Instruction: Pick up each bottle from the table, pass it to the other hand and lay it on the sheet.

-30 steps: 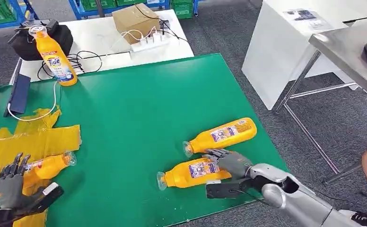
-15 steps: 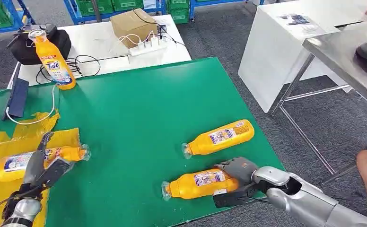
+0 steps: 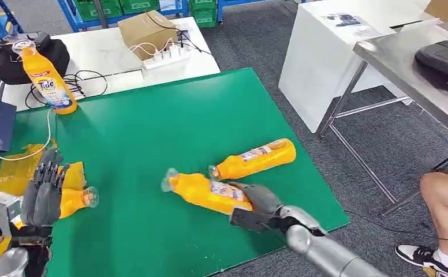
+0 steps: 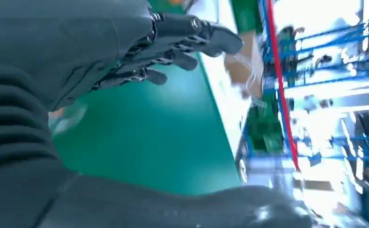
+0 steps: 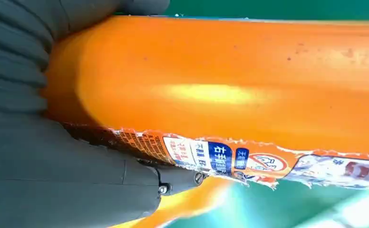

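One bottle (image 3: 71, 201) lies on the yellow sheet (image 3: 14, 173) at the table's (image 3: 152, 121) left edge beside the spread, empty left hand (image 3: 41, 193), the right hand (image 3: 256, 202) grasps the second bottle (image 3: 204, 192) (third bottle (image 3: 255, 157) untouched, near the right edge).

Right hand (image 3: 260, 203) now gripping near bottle (image 3: 207, 192), swung so cap points toward table's (image 3: 152, 133) middle. Left hand (image 3: 41, 193) raised above bottle on yellow sheet (image 3: 19, 170), fingers spread. Camera shifted.
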Robot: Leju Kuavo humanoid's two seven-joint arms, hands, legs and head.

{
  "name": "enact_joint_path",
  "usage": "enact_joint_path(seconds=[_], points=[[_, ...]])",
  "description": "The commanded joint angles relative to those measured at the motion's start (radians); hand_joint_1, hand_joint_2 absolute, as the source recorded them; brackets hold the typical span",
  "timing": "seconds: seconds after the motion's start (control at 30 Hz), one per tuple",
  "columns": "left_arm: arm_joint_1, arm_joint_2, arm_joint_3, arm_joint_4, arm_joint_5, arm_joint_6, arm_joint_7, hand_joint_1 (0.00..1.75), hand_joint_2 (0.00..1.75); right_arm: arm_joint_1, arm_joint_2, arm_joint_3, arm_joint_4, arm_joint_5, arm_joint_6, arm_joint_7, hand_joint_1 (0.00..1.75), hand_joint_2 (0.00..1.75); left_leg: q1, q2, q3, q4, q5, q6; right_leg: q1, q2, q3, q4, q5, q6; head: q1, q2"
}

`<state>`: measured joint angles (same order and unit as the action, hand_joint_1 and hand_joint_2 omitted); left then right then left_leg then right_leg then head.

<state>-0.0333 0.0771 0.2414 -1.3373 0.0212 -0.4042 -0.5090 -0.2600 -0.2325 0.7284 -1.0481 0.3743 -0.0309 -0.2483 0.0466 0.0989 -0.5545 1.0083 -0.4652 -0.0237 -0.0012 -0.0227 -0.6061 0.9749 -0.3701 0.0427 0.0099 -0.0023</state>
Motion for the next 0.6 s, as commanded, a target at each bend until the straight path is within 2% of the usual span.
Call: enact_joint_path(seconds=[0.03,0.1,0.17,0.2,0.27,0.37,0.53,0.6], points=[[0.153,-0.110,-0.054,-0.189,0.160,-0.155,0.119,0.00,1.75,0.005,0.282,-0.209,-0.163,-0.033,0.064,-0.017,1.75,1.75,-0.002,-0.011,-0.010,0.000,0.001,0.001,-0.002,-0.004,-0.011,0.004,-0.003,-0.001,0.000,0.000],[0.157,-0.110,-0.070,-0.195,0.166,-0.148,0.123,0.00,1.75,-0.005,0.295,-0.203,-0.145,-0.033,0.066,-0.017,1.75,1.75,-0.004,-0.019,-0.016,-0.001,0.003,0.001,-0.002,-0.011,-0.015,0.004,-0.004,-0.002,0.000,0.000],[0.156,-0.105,-0.075,-0.193,0.171,-0.144,0.123,0.00,1.75,-0.006,0.295,-0.199,-0.135,-0.031,0.063,-0.021,1.75,1.75,-0.004,-0.019,-0.018,0.000,0.003,0.001,-0.002,-0.014,-0.015,0.003,-0.005,-0.004,0.000,0.000],[0.155,-0.102,-0.076,-0.192,0.173,-0.143,0.123,0.00,1.75,-0.005,0.293,-0.199,-0.133,-0.030,0.060,-0.023,1.75,1.75,-0.006,-0.024,-0.015,-0.001,0.002,0.004,-0.004,-0.012,-0.013,0.004,-0.007,-0.003,0.001,0.000],[0.154,-0.097,-0.075,-0.190,0.176,-0.142,0.122,0.00,1.75,-0.002,0.289,-0.200,-0.133,-0.030,0.058,-0.027,1.75,1.75,-0.005,-0.020,-0.020,-0.001,0.003,0.000,-0.002,-0.015,-0.016,0.003,-0.006,-0.002,0.000,0.000],[0.156,-0.090,-0.099,-0.197,0.172,-0.146,0.124,0.00,1.75,-0.015,0.307,-0.192,-0.119,-0.030,0.065,-0.034,1.75,1.75,-0.005,-0.021,-0.022,-0.001,0.004,0.000,-0.002,-0.017,-0.017,0.003,-0.006,-0.002,0.000,0.000],[0.140,-0.080,-0.162,-0.199,0.173,-0.139,0.126,0.00,1.75,-0.082,0.366,-0.155,-0.020,-0.026,0.074,-0.023,1.75,1.75,-0.006,-0.022,-0.023,-0.001,0.003,0.001,-0.003,-0.015,-0.018,0.003,-0.006,-0.002,0.000,0.000],[0.129,-0.073,-0.204,-0.208,0.159,-0.128,0.124,0.00,1.75,-0.128,0.395,-0.136,0.072,-0.026,0.079,-0.005,1.75,1.75,-0.007,-0.024,-0.021,-0.002,0.003,0.002,-0.005,-0.014,-0.017,0.004,-0.007,-0.002,0.000,0.000]])
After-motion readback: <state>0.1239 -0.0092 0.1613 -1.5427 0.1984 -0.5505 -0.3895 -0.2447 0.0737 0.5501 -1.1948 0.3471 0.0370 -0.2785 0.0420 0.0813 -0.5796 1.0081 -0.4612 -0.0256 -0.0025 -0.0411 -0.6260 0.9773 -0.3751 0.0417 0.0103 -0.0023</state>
